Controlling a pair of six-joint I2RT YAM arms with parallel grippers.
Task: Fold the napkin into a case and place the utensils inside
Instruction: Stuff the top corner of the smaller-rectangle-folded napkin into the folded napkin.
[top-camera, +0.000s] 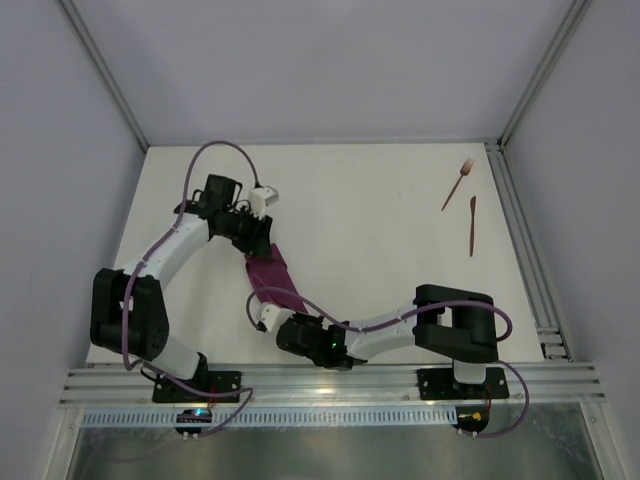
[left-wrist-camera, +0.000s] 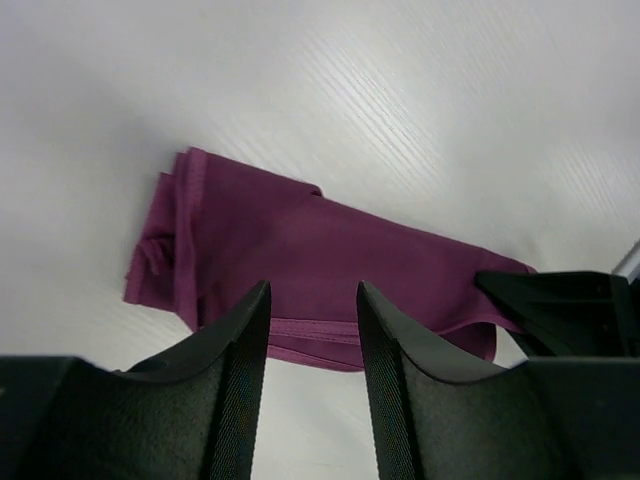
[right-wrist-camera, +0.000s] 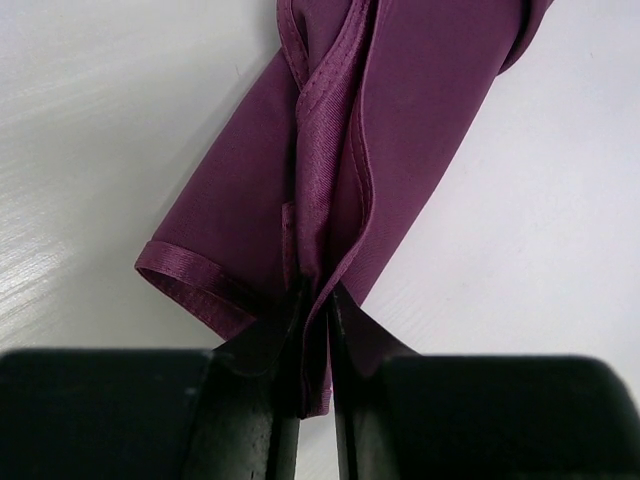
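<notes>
Top external view showed the napkin (top-camera: 275, 280) already folded into a strip, right hand (right-wrist-camera: 315, 295) clamped on its end, left hand (left-wrist-camera: 312, 300) apart, fork (top-camera: 459, 184) and knife (top-camera: 472, 226) not yet inside, near the tabletop's (top-camera: 380, 200) far-right corner.

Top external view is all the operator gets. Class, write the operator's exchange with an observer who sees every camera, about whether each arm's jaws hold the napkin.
Operator: From above, the right arm covers its end of the napkin. Are the right jaws holding it?
Observer: Yes. The right wrist view shows them closed on the stacked hem edges at that end.
Operator: And the left jaws?
Observer: The left wrist view shows them parted with nothing between them, over the napkin's near long edge.
</notes>
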